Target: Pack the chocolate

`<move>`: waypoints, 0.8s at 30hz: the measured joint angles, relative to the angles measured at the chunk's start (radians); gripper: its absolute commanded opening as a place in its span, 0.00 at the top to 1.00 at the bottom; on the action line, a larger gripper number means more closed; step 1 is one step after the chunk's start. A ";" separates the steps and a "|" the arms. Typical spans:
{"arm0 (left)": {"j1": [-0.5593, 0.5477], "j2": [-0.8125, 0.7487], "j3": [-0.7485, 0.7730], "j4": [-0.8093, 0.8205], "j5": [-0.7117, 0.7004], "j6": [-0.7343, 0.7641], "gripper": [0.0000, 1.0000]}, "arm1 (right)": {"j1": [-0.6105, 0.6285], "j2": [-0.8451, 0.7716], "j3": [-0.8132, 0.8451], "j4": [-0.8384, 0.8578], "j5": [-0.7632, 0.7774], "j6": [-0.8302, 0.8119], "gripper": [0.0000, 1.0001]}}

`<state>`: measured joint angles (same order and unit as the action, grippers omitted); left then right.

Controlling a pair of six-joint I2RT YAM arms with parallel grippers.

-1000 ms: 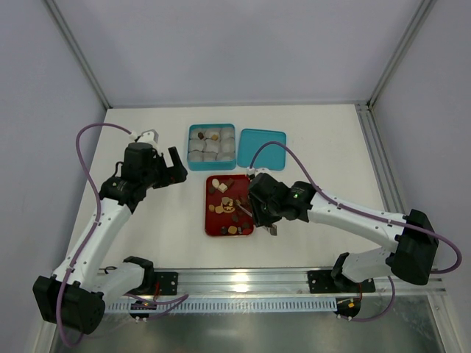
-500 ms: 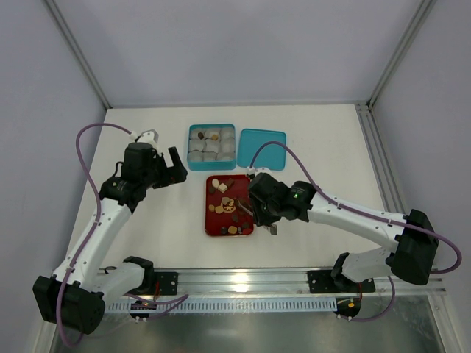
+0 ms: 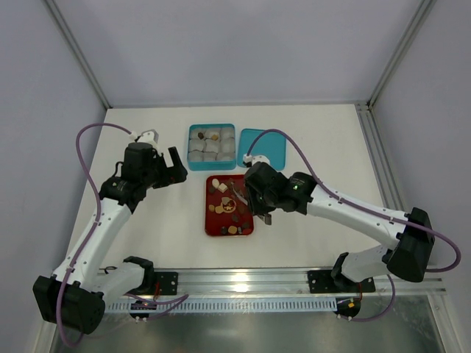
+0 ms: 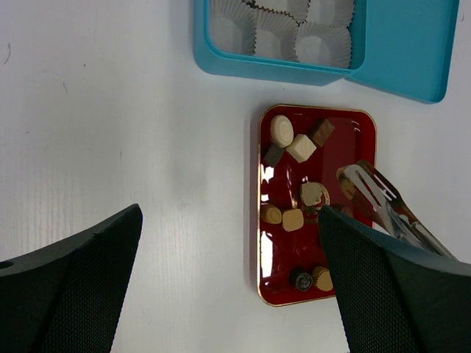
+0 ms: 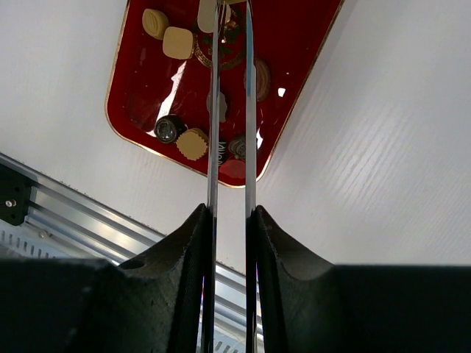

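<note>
The chocolate (image 4: 300, 147) lies as several small brown, tan and cream pieces in a red tray (image 4: 259, 243), also seen from above as the red tray (image 3: 208, 215). My right gripper (image 5: 229, 213) is shut on metal tongs (image 5: 214, 132). The tong arms reach over the tray (image 5: 309, 44), past loose chocolate (image 5: 177, 43). Their tips run off the top edge, so I cannot tell whether they hold a piece. The tongs (image 4: 375, 195) also show over the tray's right side. My left gripper (image 4: 229, 213) hangs open over bare table, left of the tray.
A teal box (image 3: 190, 147) with grey-white paper cups (image 4: 316, 44) stands just beyond the tray, some cups holding sweets. Its lid (image 3: 262, 149) lies to its right. The metal rail (image 5: 59, 213) runs along the near table edge.
The right arm has shifted left and away from the rail, bringing the tongs further over the tray, and the tong arms have closed a little. The left arm has not moved.
</note>
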<state>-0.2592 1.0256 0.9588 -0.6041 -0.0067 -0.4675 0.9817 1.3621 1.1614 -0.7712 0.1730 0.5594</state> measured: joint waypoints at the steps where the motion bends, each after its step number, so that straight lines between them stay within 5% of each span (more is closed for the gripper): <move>1: 0.000 0.000 0.000 0.000 0.000 0.000 0.00 | -0.005 0.006 0.013 -0.001 0.001 -0.003 0.73; 12: 0.000 0.000 0.000 0.000 0.000 0.000 0.00 | -0.200 0.167 0.280 0.045 -0.019 -0.079 0.73; 24: 0.000 0.000 0.000 0.000 0.000 0.000 0.00 | -0.323 0.578 0.628 0.097 -0.031 -0.161 0.73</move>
<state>-0.2592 1.0256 0.9588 -0.6041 -0.0067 -0.4675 0.6590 1.9404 1.7897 -0.6743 0.1417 0.3985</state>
